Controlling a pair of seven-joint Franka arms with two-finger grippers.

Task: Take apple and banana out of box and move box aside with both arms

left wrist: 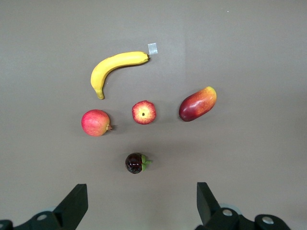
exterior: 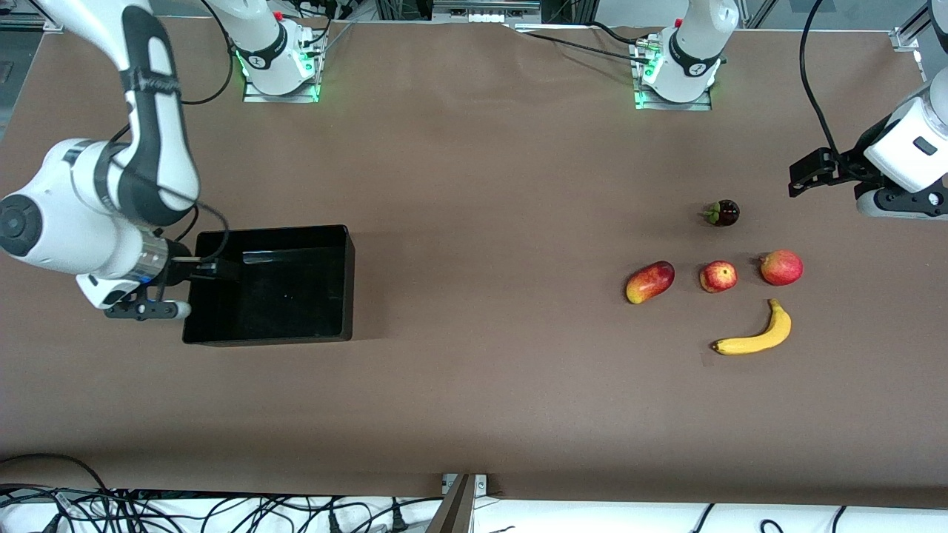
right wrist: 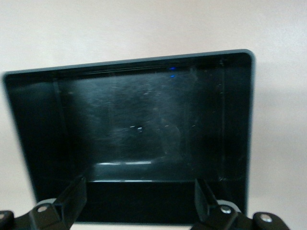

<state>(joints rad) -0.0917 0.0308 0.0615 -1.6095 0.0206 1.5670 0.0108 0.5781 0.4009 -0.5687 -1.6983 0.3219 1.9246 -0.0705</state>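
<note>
Right gripper (exterior: 204,268): at the box (exterior: 296,311), at the rim toward the right arm's end of the desk (exterior: 474,414). Jaws spread, pinching nothing; in the right wrist view the two fingers (right wrist: 72,196) stand apart just above the box's near wall. Box upright, open-topped, nothing seen inside, all four walls visible. Bare desk on every side of the box, with a wide open strip between the box and the fruit group.

Left gripper (exterior: 811,172): up in the air over the desk at the left arm's end, beside the fruit group. Jaws spread, pinching nothing; in the left wrist view both fingers (left wrist: 72,206) frame bare desk, with the dark purple fruit (exterior: 722,213) nearest to them, well apart from either finger.

Fruit layout, outward from the left jaws: dark purple fruit first, then a row of round red fruit (exterior: 781,267), apple (exterior: 718,276) and mango (exterior: 649,282), then the banana (exterior: 755,335) farthest. No fruit touching another; clear gaps between all. Small pale scrap (left wrist: 152,48) just beside one banana tip. Apple between the mango and the round red fruit.
</note>
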